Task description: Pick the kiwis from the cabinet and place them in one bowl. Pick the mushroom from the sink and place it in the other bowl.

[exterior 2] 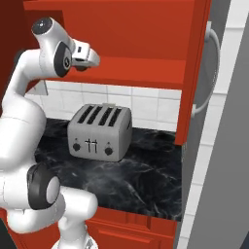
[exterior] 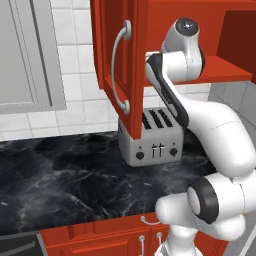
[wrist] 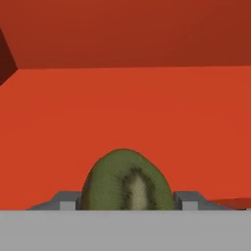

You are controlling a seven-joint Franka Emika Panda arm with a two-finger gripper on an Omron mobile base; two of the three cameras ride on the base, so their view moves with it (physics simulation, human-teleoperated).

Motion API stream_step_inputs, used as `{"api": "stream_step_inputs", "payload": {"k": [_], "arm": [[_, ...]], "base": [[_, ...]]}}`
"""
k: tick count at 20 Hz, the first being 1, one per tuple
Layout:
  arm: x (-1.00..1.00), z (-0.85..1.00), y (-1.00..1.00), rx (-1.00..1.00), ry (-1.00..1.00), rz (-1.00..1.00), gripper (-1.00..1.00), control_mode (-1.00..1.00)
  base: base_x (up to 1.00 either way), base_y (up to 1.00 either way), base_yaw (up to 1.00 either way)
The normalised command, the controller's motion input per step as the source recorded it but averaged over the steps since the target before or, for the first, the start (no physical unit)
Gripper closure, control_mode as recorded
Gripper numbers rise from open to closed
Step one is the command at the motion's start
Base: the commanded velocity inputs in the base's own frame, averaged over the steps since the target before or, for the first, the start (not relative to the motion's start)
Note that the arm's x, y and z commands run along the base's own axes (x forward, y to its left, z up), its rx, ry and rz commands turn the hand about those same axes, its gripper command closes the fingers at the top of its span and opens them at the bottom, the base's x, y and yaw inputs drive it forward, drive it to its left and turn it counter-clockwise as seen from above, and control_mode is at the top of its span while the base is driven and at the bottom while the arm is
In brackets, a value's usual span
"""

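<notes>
A kiwi (wrist: 128,180) sits dead centre between the end effector's (wrist: 128,203) fingers, apparently pinched, inside the cabinet (exterior: 120,30) above the toaster (exterior: 150,142); withdrawal runs straight back out.

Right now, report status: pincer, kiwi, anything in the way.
Pincer inside the red cabinet, door open. Kiwi sits between the fingertips; grip cannot be confirmed. Nothing in the way; toaster on the counter below.
</notes>
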Motion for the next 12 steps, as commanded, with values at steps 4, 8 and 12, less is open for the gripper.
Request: {"api": "stream_step_inputs", "payload": {"k": [4, 8, 12], "arm": [[-1.00, -0.07, -0.13, 0.01, 0.03, -0.04, 1.00, -1.00], [-1.00, -0.15, -0.06, 0.00, 0.07, -0.01, 1.00, -1.00], [-1.00, -0.24, 0.00, 0.00, 0.12, -0.01, 1.00, -1.00]], "base": [[0.00, 0.00, 0.00], [0.00, 0.00, 0.00], [0.00, 0.00, 0.00]]}}
